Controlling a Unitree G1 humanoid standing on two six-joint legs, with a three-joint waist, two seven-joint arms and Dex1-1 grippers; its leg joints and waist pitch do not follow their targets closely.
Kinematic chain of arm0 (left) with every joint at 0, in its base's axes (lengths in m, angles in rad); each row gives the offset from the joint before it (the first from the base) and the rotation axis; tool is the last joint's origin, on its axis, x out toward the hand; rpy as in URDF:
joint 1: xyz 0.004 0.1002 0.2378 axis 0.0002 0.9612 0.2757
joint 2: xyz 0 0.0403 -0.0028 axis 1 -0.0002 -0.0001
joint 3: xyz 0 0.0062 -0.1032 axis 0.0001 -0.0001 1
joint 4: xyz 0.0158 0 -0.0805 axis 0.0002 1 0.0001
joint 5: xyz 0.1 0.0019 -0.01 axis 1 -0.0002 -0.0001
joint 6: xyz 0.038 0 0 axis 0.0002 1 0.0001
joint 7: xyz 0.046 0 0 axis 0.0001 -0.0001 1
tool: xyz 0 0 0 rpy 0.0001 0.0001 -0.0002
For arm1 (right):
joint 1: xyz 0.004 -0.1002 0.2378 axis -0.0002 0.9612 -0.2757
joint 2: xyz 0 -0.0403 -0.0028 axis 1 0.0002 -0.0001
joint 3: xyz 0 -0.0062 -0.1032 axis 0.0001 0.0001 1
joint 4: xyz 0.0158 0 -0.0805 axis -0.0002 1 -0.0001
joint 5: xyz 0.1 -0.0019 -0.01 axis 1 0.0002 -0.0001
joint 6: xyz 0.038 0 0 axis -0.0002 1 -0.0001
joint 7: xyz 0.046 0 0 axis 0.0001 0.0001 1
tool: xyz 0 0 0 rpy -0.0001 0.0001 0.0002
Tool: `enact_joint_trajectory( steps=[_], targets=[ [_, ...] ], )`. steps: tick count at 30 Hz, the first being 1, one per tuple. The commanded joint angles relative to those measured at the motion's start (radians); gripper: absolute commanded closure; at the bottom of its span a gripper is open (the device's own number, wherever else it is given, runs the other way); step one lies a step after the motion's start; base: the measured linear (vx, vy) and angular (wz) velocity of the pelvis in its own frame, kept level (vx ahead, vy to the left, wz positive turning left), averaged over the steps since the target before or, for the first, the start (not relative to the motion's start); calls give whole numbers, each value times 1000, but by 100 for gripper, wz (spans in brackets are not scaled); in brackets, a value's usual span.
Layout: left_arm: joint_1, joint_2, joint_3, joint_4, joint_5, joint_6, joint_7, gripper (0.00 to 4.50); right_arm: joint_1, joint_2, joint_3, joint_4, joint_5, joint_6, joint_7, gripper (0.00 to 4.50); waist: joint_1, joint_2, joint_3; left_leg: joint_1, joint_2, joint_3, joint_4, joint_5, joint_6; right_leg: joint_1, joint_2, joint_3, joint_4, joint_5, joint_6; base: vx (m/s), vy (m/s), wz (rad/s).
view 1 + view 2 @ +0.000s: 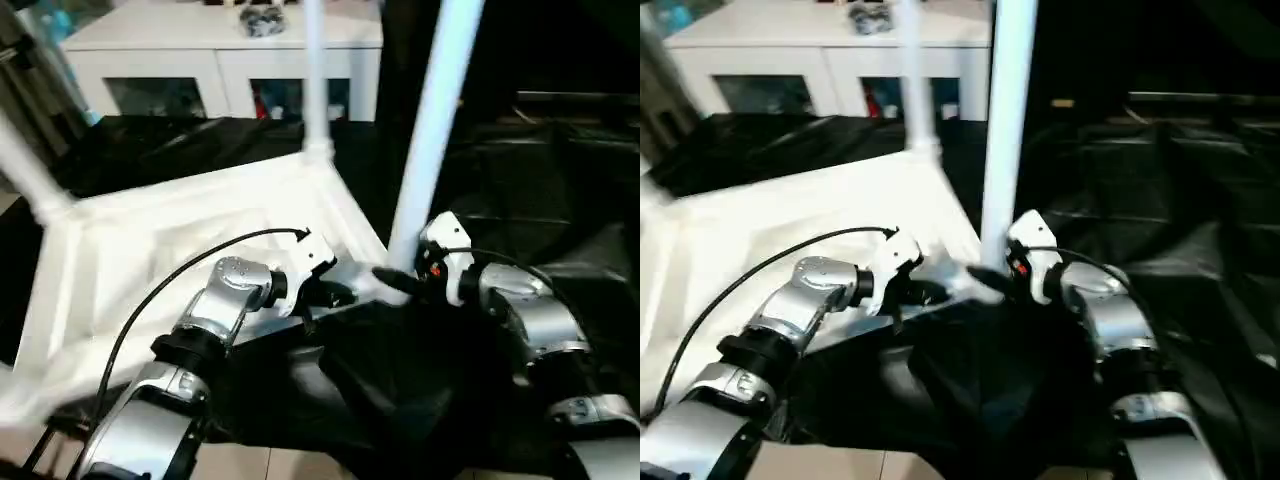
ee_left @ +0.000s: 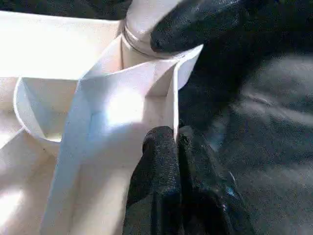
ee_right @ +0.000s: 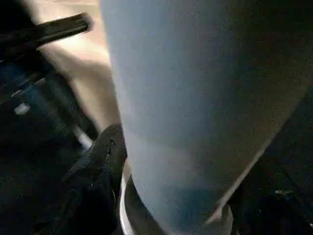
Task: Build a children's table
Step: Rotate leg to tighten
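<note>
Three legs [image 1: 432,130] stand in the tabletop [image 1: 150,260] — left claw [image 2: 168,161] pinches its rim, right claw [image 1: 395,280] around one.

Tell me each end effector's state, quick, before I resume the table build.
Left end effector: shut, pinching the tabletop rim.
Right end effector: around the near leg base; grip cannot be told.

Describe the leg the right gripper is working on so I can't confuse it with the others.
On the black-draped table lies the white tabletop, underside up, legs standing in its corners. The leg rises from the corner nearest the robot, between both grippers. It looks thickest and closest; the right gripper is at its base.
</note>
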Motion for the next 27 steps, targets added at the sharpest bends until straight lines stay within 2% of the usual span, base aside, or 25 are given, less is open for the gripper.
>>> enact_joint_trajectory(
  steps=[1, 3, 4, 12, 17, 18, 19, 20, 21, 22, 24, 27],
  targets=[
    [11, -5, -60, -8, -2, -10, -63, 450, 71, 33, 170, 13, 2, 81, 174, 161, 13, -13, -31, 0, 102, -42, -72, -212, 109, 31, -112, 60, -77, -237, -255, 0, 0, 0],
    [12, 1, -61, -11, -5, -11, -75, 450, 75, 27, 176, 5, 3, 87, 190, 161, 18, -11, -30, 4, 104, -42, -74, -224, 95, 28, -114, 61, -79, -267, -250, 0, 0, 0],
    [11, 6, -59, -14, -7, -11, -84, 450, 82, 18, 186, -13, 10, 105, 211, 185, 20, -13, -29, 7, 104, -42, -75, -228, 87, 28, -112, 62, -80, -279, -246, 0, 0, 0],
    [15, 12, -63, -19, -12, -8, -106, 450, 104, 4, 212, -54, 9, 130, 252, 225, 27, -15, -31, 12, 103, -42, -76, -219, 70, 28, -112, 64, -77, -263, -247, 0, 0, 0],
    [18, 4, -54, -17, -11, -5, -79, 450, 112, 27, 186, -64, 12, 128, 209, 232, 29, -15, -33, 10, 102, -40, -73, -194, 80, 31, -112, 63, -75, -244, -248, 0, 0, 0],
    [14, -7, -45, -9, -9, -3, -45, 450, 113, 45, 164, -56, 13, 116, 162, 233, 29, -18, -33, 10, 102, -40, -73, -190, 82, 31, -112, 63, -75, -241, -248, 0, 0, 0],
    [14, -7, -45, -9, -9, -3, -45, 450, 113, 45, 164, -56, 13, 116, 162, 233, 29, -16, -32, 10, 102, -41, -74, -190, 81, 30, -112, 63, -75, -244, -248, 0, 0, 0],
    [9, -21, -33, 1, -10, 6, -7, 450, 101, 72, 140, -24, 4, 107, 90, 235, 28, -16, -32, 10, 102, -41, -74, -195, 80, 29, -112, 63, -76, -252, -247, 0, 0, 0],
    [3, -33, -23, 9, -10, 14, 27, 450, 91, 95, 121, 4, -4, 100, 29, 237, 20, -15, -23, 12, 100, -43, -79, -254, 56, 20, -114, 63, -86, -350, -234, 0, 0, 0],
    [-8, -60, -1, 29, -11, 33, 98, 450, 69, 136, 89, 63, -20, 88, -85, 238, 12, -16, -21, 19, 97, -49, -80, -302, 30, 16, -117, 64, -94, -445, -214, 0, 0, 0],
    [-18, -91, 13, 45, -6, 46, 170, 450, 44, 178, 58, 126, -29, 89, -195, 239, 0, -15, -18, 22, 97, -57, -81, -349, 3, 11, -119, 63, -98, -521, -195, -26, 7, -3],
    [-26, -127, 28, 56, -7, 72, 235, 450, 26, 218, 37, 173, -34, 85, -282, 244, -22, -16, -13, 28, 93, -66, -84, -466, -23, -2, -113, 61, -110, -614, -140, 0, 0, 0]
  ],
)
